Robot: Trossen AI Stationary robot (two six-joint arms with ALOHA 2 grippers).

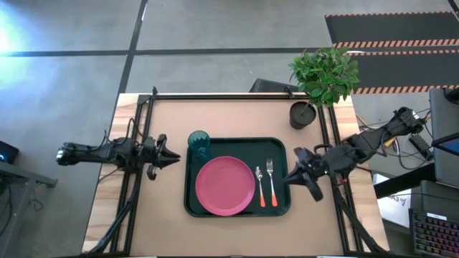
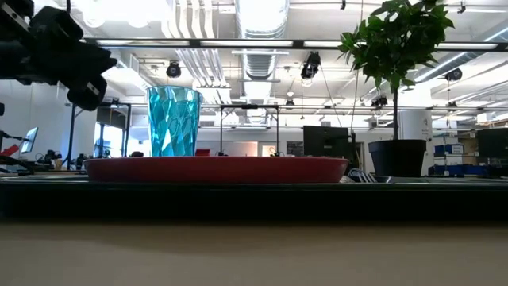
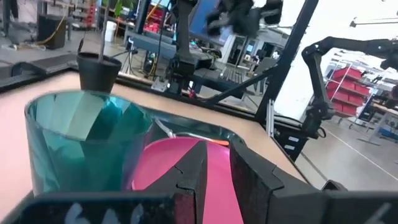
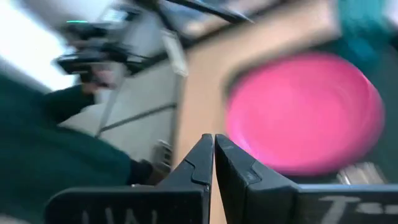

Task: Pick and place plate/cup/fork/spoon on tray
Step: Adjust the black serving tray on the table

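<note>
The dark green tray (image 1: 192, 204) lies mid-table. On it rest the pink plate (image 1: 225, 185), the teal cup (image 1: 199, 143) upright at its far left corner, the spoon (image 1: 260, 185) and the fork (image 1: 271, 181) side by side at its right. My left gripper (image 1: 176, 157) hovers just left of the tray beside the cup, its fingers a narrow gap apart and empty (image 3: 214, 180). My right gripper (image 1: 287, 178) is shut and empty high above the table; in the right wrist view (image 4: 214, 155) the plate (image 4: 305, 112) shows blurred.
A dark pot with a green plant (image 1: 304, 113) stands at the far right of the table, behind the tray. Black frame rails (image 1: 136, 143) run along the table's left and right sides. Bare table lies near the front edge.
</note>
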